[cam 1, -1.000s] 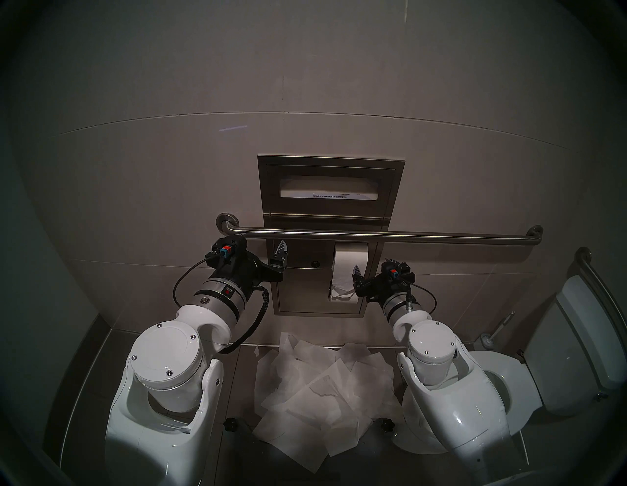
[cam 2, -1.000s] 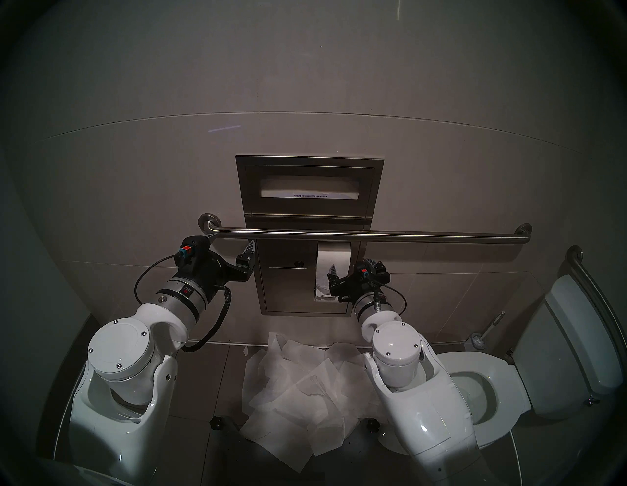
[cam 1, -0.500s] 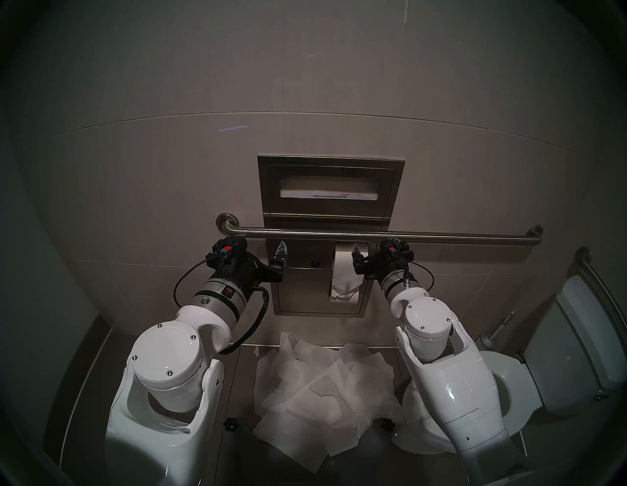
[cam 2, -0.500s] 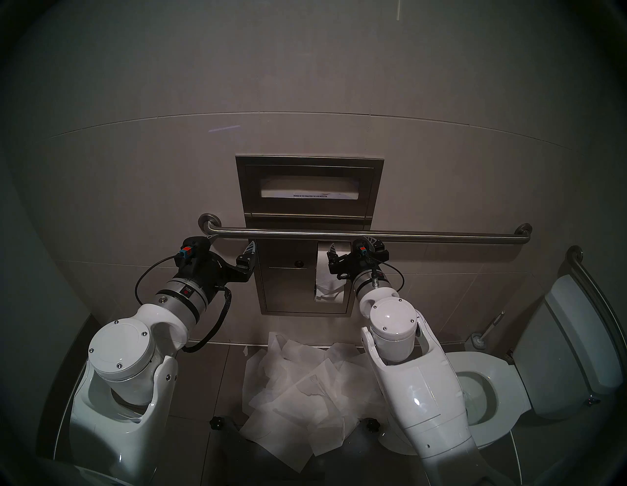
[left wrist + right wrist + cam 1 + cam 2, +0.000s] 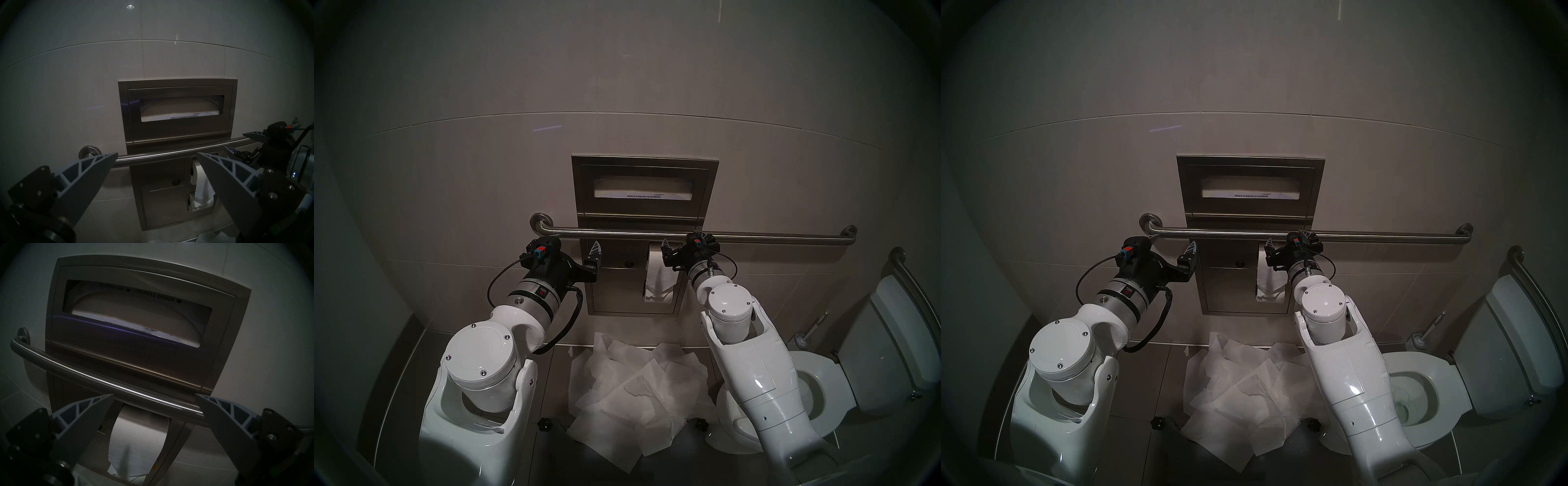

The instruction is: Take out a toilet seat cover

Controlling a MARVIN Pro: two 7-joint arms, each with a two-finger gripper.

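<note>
- On the far wall we see a steel dispenser point(image 5: 644, 185) set into the tiles, and in its wide slot sits the toilet seat cover point(image 5: 136, 314), folded white paper that fills the opening, with a printed strip along its lower edge.
- Just under that slot a steel grab bar point(image 5: 755, 236) runs from left to right across the front of the dispenser.
- Below the bar, at the right of the panel, a toilet paper roll point(image 5: 663, 268) hangs with its loose tail down.
- Our right gripper point(image 5: 682, 242) is up at the bar, in front of the roll, with the jaws spread wide and nothing between them; in the right wrist view its fingers point(image 5: 85, 421) frame the bar and the roll, apart from both, and the slot lies above them.
- Our left gripper point(image 5: 157, 157) is at the left of the panel, below the bar, also wide open and empty, and touches nothing.
- On the near floor, between our two arms, lies a heap of white sheets point(image 5: 636, 390).
- At the far right stands a toilet point(image 5: 823, 376) with a brush point(image 5: 802, 339) beside it by the wall.
</note>
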